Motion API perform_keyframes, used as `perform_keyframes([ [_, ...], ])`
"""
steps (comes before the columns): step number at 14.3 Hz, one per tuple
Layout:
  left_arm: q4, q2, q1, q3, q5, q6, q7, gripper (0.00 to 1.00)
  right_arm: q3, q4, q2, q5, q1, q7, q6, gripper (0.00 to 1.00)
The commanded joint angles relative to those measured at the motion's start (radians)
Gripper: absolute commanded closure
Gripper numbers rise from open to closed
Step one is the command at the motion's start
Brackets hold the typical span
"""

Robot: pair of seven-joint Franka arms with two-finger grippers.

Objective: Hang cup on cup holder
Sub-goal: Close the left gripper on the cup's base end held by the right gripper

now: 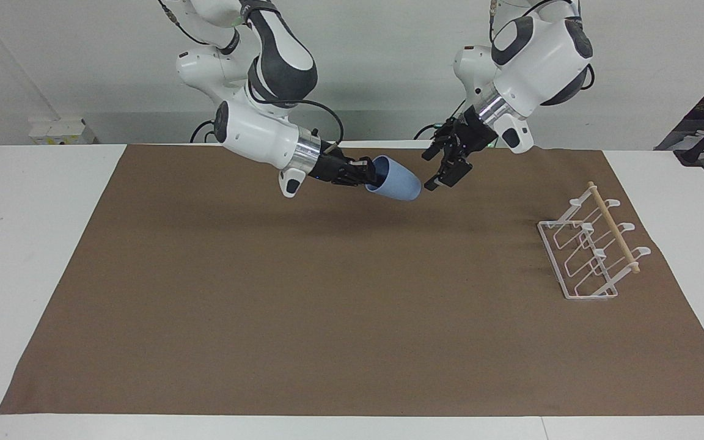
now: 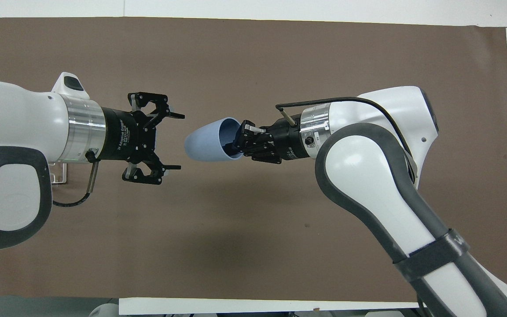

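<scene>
Overhead | right end effector (image 2: 240, 143) grips cup (image 2: 207, 143) rim midair | left end effector (image 2: 170, 141) spread, facing cup

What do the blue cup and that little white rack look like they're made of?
The cup looks like matte plastic or ceramic: even pale blue, no shine. The rack looks like white-coated wire, judging by its thin bent loops, with a pale, probably wooden rod across its top.

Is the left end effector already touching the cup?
No: the open left end effector stops short of the cup, brown mat showing between them.
</scene>
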Motion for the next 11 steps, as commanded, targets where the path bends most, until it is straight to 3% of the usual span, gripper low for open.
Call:
perform_keyframes([
  [1,-0.029,0.014,-0.047,0.009,-0.021,0.080,-0.042,0.00,-0.003,-0.008,-0.011,-0.021,0.005,0.025,0.010,1.00],
  [8,-0.021,0.059,-0.090,0.008,-0.021,0.127,-0.078,0.02,-0.003,-0.008,-0.011,-0.021,0.003,0.025,0.010,1.00],
  [9,-0.021,0.059,-0.094,0.008,-0.024,0.127,-0.079,0.07,-0.003,-0.008,-0.011,-0.021,0.003,0.025,0.010,1.00],
  [11,-0.021,0.059,-0.097,0.008,-0.075,0.126,-0.078,0.29,-0.003,-0.008,-0.011,-0.021,0.003,0.025,0.010,1.00],
])
